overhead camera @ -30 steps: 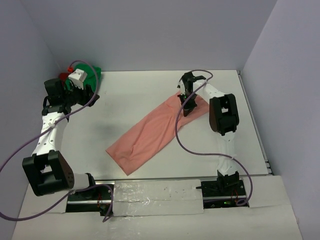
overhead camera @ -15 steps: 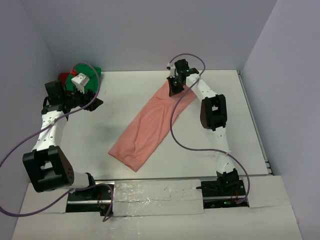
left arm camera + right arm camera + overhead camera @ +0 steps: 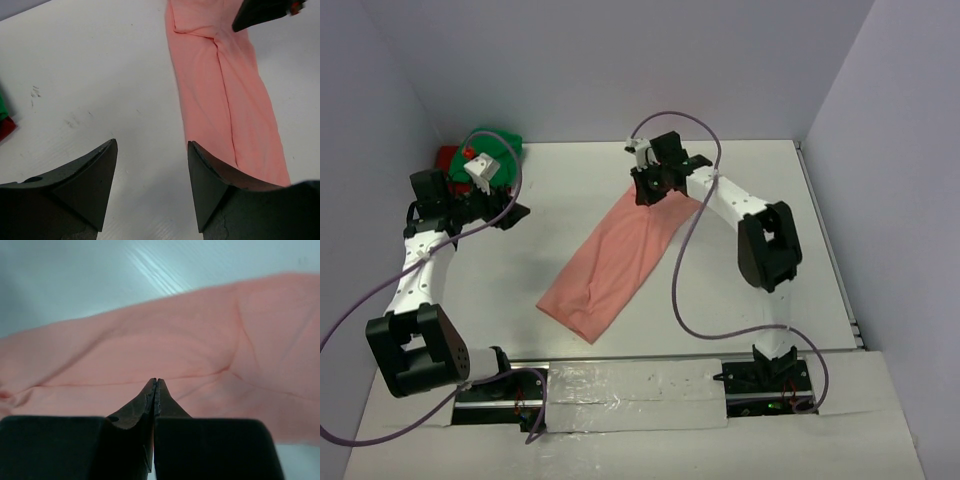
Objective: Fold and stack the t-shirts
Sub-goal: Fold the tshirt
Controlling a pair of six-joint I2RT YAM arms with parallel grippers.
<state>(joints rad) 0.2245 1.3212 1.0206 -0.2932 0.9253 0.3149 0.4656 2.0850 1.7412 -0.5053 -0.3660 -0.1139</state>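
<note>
From above, the salmon-pink t-shirt [image 3: 618,258] lay on the bench [image 3: 560,190] as a long, narrow band running on a slant from near the front edge toward the back. The right tool [image 3: 650,186] was at the band's far end, directly over the cloth, probably lifting away from this end and leaving it in place. The left tool [image 3: 508,212] hung over bare bench on the left, well apart from the pink cloth. Behind it, in the back left corner, the green t-shirt [image 3: 502,146] and the red t-shirt [image 3: 447,158] sat bunched together, seemingly parked there out of the folding area until their turn.

In the left wrist view, the left tool was released. Its two dark fingers stood wide apart with only white bench between them. The pink band ran down the right side of the view with a long crease along its middle, and a dark tip of the right tool showed at its upper end.

In the right wrist view, the right tool was clenched, its fingers pressed flat against each other just over the pink cloth. I could not tell whether a thin layer of shirt was caught between the tips.
</note>
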